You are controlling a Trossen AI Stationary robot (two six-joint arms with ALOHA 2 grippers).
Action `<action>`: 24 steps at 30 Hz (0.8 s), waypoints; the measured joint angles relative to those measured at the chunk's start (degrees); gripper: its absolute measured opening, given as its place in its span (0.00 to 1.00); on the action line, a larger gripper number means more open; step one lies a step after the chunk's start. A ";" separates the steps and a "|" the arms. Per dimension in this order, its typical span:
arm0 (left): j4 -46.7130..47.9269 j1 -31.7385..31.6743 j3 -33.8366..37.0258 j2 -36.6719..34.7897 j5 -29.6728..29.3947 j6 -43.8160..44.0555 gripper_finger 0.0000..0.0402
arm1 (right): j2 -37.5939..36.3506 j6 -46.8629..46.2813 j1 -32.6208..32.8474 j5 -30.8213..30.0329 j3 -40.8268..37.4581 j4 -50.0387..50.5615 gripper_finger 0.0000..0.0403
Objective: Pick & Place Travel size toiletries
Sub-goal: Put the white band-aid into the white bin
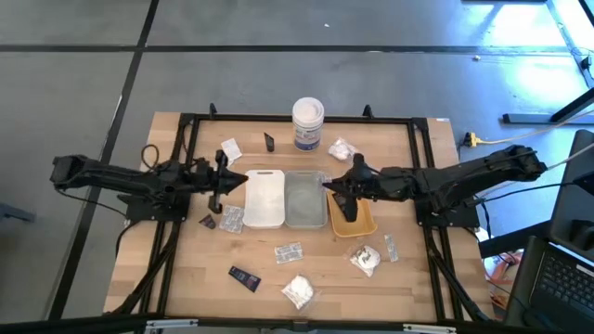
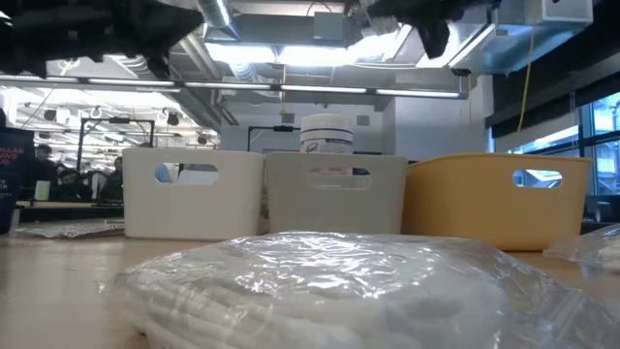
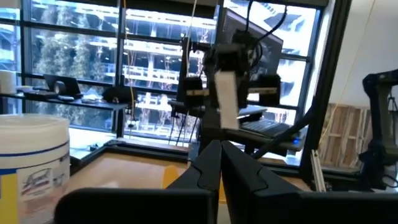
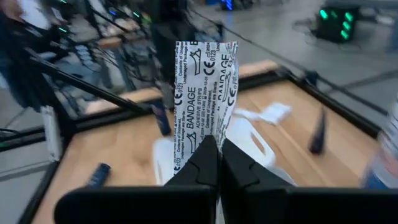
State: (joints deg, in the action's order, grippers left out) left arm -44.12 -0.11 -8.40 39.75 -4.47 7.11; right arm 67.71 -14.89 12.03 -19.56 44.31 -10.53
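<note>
Wooden desk (image 1: 306, 269), strewn with sachets. Right gripper (image 4: 214, 144) pinched tight on upright bandage sachet (image 4: 205, 93), above grey tray (image 1: 304, 199). Left gripper (image 3: 220, 147) closed, empty, beside white tray (image 1: 264, 198).

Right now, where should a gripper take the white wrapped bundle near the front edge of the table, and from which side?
Probably across its middle, coming straight down from above. The white bundle lies flat and alone, with bare table all around it, and it looks soft enough to pinch.
</note>
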 joint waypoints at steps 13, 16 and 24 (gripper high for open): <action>-7.77 0.01 -14.47 23.51 -0.40 -2.52 0.37 | 7.84 12.31 0.50 -2.97 0.01 -18.07 0.00; -7.74 -0.01 -17.47 27.00 -0.40 -2.06 0.39 | 8.71 15.23 0.90 -10.51 0.02 -18.31 0.00; -8.24 -0.05 -24.20 34.03 -2.03 -3.38 0.39 | 9.98 22.33 2.35 -20.61 0.01 -24.04 0.00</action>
State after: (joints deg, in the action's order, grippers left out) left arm -52.36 -0.16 -32.60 73.78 -6.50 3.73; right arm 77.68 7.44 14.38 -40.17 44.32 -34.57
